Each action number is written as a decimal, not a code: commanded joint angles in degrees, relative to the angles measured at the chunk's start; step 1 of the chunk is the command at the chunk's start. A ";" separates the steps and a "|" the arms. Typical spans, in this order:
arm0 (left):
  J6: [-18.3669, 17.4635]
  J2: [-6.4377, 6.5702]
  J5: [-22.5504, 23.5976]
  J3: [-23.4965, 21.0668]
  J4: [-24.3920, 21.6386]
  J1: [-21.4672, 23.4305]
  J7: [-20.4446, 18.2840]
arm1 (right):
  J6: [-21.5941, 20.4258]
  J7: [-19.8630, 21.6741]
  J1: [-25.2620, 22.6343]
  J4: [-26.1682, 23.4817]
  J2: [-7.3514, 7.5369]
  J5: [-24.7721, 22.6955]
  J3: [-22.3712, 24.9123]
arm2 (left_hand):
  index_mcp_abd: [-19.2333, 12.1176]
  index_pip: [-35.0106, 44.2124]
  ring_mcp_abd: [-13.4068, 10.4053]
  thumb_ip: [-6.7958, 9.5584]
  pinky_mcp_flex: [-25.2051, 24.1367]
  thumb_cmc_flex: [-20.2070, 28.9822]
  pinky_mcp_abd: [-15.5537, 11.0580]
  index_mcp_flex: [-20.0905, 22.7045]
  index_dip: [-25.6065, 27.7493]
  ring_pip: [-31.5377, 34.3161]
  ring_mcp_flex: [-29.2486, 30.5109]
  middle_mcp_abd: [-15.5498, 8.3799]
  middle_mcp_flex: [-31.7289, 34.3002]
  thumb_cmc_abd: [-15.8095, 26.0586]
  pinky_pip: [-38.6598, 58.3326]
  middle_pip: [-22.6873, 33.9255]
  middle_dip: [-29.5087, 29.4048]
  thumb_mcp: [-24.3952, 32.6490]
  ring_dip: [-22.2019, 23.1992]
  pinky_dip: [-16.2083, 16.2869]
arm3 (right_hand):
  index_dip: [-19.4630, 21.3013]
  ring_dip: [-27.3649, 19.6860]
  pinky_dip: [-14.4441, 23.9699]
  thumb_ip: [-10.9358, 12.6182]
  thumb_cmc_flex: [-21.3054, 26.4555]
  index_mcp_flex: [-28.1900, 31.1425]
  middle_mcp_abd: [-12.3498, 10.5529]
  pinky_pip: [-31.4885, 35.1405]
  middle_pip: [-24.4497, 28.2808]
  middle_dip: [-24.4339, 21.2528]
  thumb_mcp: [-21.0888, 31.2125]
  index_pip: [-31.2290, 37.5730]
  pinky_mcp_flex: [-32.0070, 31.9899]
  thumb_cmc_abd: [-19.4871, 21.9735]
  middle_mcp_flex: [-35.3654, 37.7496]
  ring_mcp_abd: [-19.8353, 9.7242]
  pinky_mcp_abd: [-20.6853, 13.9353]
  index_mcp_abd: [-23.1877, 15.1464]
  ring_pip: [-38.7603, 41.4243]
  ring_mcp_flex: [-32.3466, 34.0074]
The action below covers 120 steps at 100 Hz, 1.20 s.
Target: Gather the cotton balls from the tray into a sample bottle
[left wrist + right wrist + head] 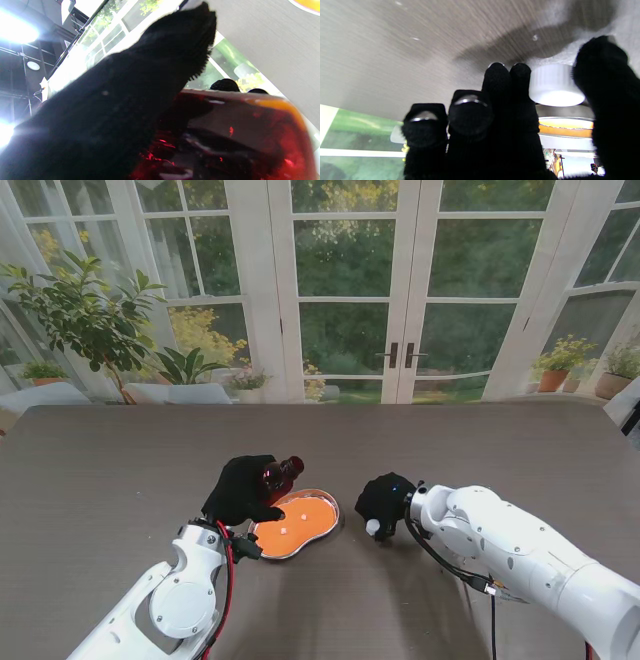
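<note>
Here, small white cotton balls [286, 530] lie in the orange kidney-shaped tray [318, 502] on the surface. The left hand [240, 490] is clamped on a dark amber sample bottle [281, 473], tilted over the tray's far left edge. Just right of the tray, the right hand [384, 498] pinches a white cap [555, 86].

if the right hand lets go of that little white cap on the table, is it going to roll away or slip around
Probably it stays put. The white cap looks short and wide with a flat face, so laid flat on the table it should sit still; dropped on edge, it might roll. Its side looks ribbed, which should help the right hand grip it. It looks small, likely light, easily nudged.
</note>
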 commanded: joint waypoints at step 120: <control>-0.27 -0.17 -0.27 0.00 0.23 0.09 -1.25 | -0.52 6.33 0.09 -0.79 1.07 0.10 -1.75 | -3.19 17.61 2.72 1.84 6.21 4.91 1.43 5.75 3.25 26.56 7.06 2.53 4.81 60.73 33.83 6.54 2.95 4.62 4.51 3.13 | 14.04 -0.17 -0.02 11.81 -7.08 -0.30 0.21 0.21 1.94 -1.18 6.21 -10.67 -2.65 -4.40 -5.08 -2.76 -2.10 0.69 0.15 1.89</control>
